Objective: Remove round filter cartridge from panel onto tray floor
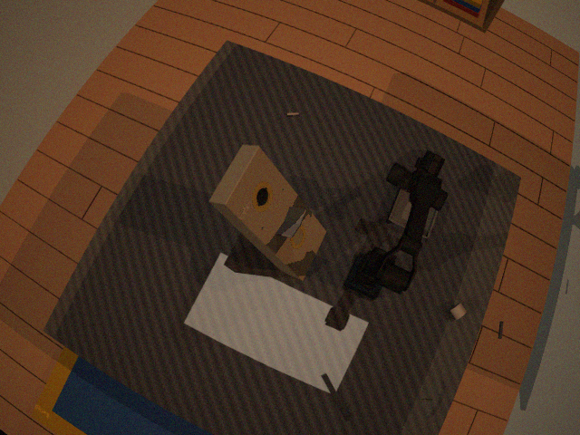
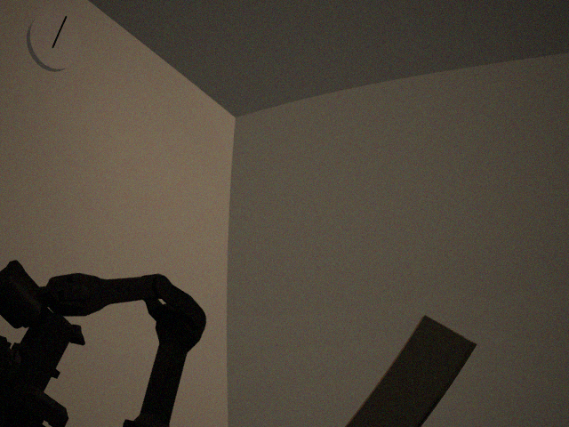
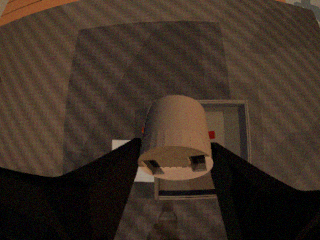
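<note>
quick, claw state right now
Claw: shut on the cartridge, held over the tray.

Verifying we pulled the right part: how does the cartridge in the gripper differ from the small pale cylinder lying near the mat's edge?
The filter cartridge is clamped in the gripper, off the mat; the small cylinder lies free on it.
The cartridge hangs near the tray; the cylinder lies far from it.
The cartridge's face shows two dark slots; the cylinder is too small to tell.
Both are short, round and light-coloured.
</note>
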Controlling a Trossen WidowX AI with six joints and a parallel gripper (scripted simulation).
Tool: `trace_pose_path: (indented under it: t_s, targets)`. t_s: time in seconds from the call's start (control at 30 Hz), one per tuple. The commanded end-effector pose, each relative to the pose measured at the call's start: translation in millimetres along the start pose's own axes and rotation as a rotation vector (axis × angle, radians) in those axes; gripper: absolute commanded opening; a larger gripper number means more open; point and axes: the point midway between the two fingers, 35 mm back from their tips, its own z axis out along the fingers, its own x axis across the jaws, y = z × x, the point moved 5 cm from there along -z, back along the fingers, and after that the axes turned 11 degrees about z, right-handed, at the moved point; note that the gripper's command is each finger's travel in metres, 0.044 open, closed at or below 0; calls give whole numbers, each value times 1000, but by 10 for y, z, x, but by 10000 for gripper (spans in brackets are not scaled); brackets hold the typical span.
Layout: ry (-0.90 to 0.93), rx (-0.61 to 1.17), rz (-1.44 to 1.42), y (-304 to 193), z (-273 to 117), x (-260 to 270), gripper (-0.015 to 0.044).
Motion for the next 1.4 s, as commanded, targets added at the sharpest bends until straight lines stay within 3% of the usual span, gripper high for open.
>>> trace_pose_path:
  t_s: [0.0, 0.27, 0.97, 1.37]
  targets:
    - [-24, -12, 44, -43, 87, -151, 0]
    - [-86, -24, 145, -180, 269, -473, 0]
    - [-88, -24, 147, -552, 924, -553, 0]
    - [-93, -16, 153, -537, 891, -552, 315]
